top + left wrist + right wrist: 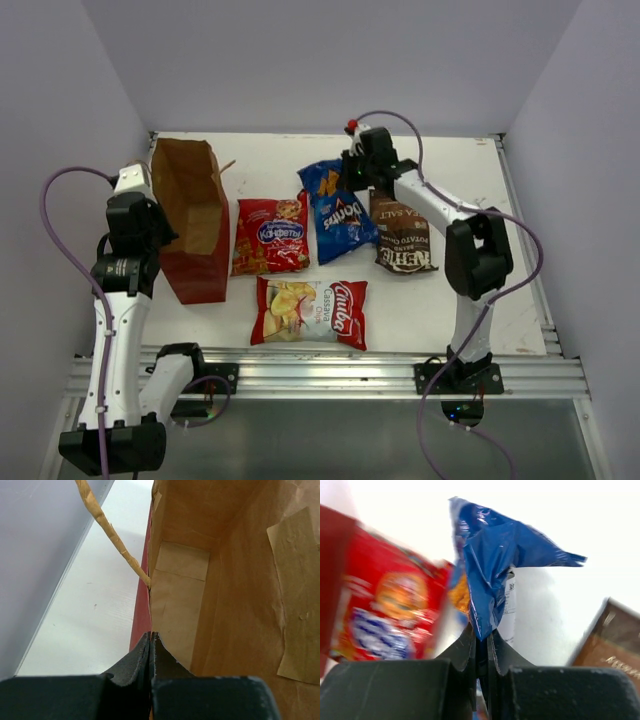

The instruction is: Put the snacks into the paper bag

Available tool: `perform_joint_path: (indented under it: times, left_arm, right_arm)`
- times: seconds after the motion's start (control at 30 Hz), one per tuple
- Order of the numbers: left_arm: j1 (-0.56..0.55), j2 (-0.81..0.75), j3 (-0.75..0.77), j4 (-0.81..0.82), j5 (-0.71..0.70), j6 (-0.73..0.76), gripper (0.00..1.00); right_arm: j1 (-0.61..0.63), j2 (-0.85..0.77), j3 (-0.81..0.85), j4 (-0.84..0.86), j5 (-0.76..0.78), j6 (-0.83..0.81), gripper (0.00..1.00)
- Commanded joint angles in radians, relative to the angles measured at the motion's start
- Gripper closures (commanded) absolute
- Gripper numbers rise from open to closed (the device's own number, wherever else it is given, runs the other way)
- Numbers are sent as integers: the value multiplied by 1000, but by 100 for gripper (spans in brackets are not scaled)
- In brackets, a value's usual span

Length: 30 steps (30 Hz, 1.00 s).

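The paper bag (190,215) stands open at the left, red outside and brown inside. My left gripper (163,238) is shut on its left rim; the left wrist view shows the gripper (151,636) pinching the bag wall (235,580), with the string handle (107,530) beyond. My right gripper (352,180) is shut on the top edge of the blue Doritos bag (340,215), seen close in the right wrist view (495,560) above the gripper (482,632). The red bag with the blue oval (270,235), the Kettle bag (403,235) and the cassava chips (310,312) lie flat.
White walls close in the table (480,180) on the left, back and right. An aluminium rail (320,375) runs along the near edge by the arm bases. In the right wrist view the red bag (385,605) is blurred left and the Kettle bag (615,640) shows right.
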Motion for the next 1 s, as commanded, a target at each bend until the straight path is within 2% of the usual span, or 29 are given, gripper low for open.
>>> perform_joint_path:
  times: [0.0,0.2,0.33,0.5,0.6,0.63,0.77,0.97]
  left_arm:
    - [-8,-25,-13,40,46,23,100]
    - [-20,-47,-18,43,58,23,100]
    - [-30,-54,-21,45,69,22,100]
    - [-43,-65,-27,50,69,22,100]
    - [-53,-71,-24,48,66,23,100]
    - [-54,-71,-24,48,64,23,100]
    - [-66,-79,-27,48,56,23,100]
    - [-77,-90,-27,45,32,25,100]
  right_arm:
    - [77,-163,285,-125,138,-56,100]
    - [195,-95,699,-246,259,-71,100]
    - [275,-56,931,-244,330,-57,100]
    - [453,-48,964,-92,458,-94,100]
    - [540,17,1059,-64,502,-117,100]
    - [559,33,1098,-55,517,-121,100]
    - [640,70,1090,28,546,-129,100]
    - [685,102,1102,89,564,-180,100]
